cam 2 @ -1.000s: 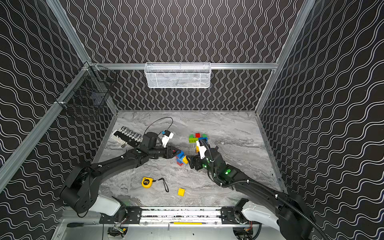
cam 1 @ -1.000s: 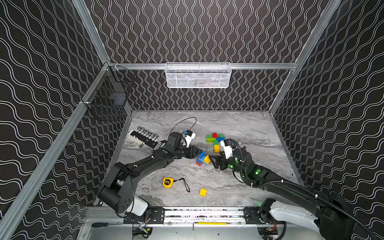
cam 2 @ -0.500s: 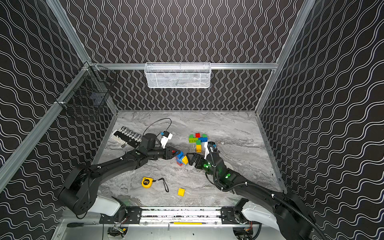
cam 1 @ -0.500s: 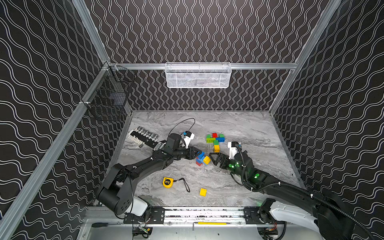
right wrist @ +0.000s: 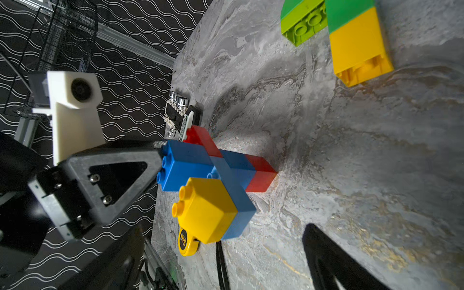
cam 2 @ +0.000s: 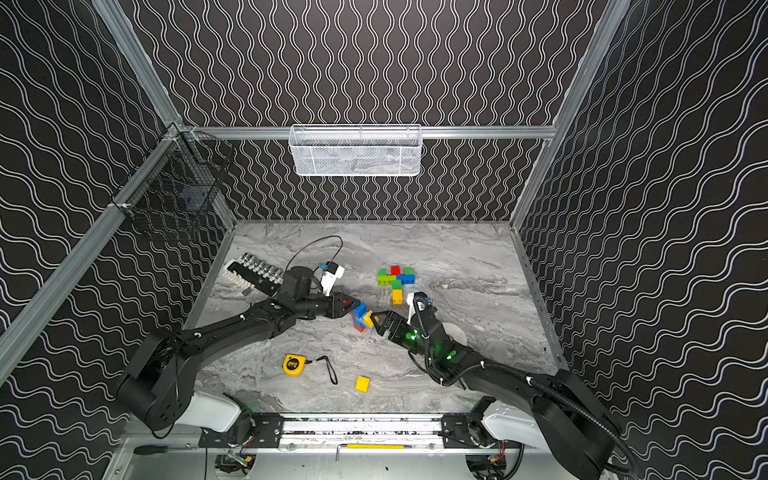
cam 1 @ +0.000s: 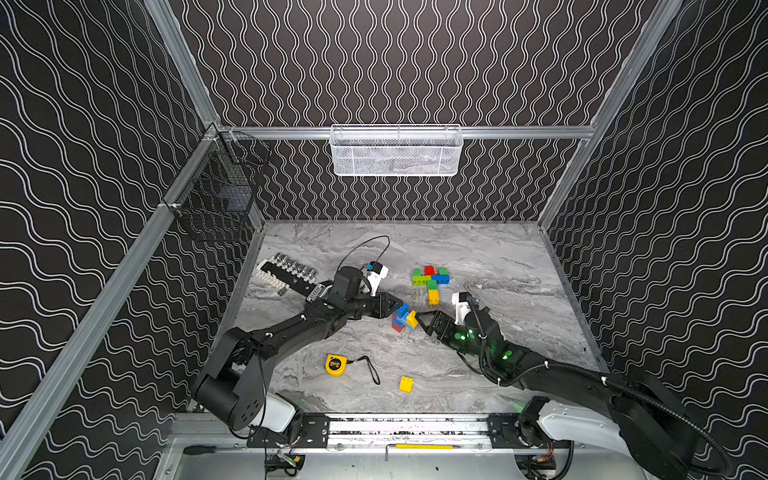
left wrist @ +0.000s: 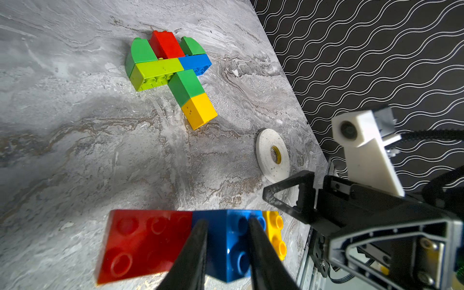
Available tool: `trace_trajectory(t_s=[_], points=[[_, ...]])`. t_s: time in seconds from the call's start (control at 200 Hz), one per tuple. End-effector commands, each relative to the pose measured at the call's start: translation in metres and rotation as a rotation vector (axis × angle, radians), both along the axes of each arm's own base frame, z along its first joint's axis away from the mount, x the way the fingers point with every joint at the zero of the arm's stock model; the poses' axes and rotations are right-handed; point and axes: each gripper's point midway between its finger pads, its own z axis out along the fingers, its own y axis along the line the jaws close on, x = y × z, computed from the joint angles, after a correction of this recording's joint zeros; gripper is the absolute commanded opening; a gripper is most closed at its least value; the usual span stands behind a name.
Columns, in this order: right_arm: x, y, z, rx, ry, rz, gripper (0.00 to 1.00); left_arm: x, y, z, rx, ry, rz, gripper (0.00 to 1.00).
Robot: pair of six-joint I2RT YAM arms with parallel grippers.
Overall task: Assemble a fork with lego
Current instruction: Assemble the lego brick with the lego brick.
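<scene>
Lego bricks point(cam 1: 430, 280), multicoloured studded plastic, on grey marbled tabletop point(cam 1: 478, 249); black wavy-lined walls point(cam 1: 374, 62). Left gripper point(cam 1: 392, 306) pinches blue brick point(right wrist: 185, 163); right gripper point(cam 2: 379, 323) splayed.

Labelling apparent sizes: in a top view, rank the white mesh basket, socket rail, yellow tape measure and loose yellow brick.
1. white mesh basket
2. socket rail
3. yellow tape measure
4. loose yellow brick
The last two look close.

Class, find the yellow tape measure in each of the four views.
In a top view: tape measure low centre, left of the loose yellow brick.
In a top view: same place.
Left wrist: not in it.
Right wrist: its edge shows behind the brick cluster.
Shared landmark: that red-blue-yellow cluster.
</scene>
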Motion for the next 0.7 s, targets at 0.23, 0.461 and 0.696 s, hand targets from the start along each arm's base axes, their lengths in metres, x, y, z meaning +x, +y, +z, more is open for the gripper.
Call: trace_trajectory(t_s=[0.23, 0.461, 0.696], points=[[0.0, 0.022, 0.024, 0.305, -0.026, 0.055, 1.0, -0.027, 0.037, -0.063, 0.228, 0.209, 0.071, 0.31], [0.002, 0.026, 0.026, 0.405, -0.03, 0.081, 0.98, -0.024, 0.036, -0.06, 0.23, 0.197, 0.069, 0.31], [0.007, 0.029, 0.016, 0.422, 0.008, 0.082, 0.85, -0.024, 0.035, -0.06, 0.228, 0.197, 0.065, 0.31]])
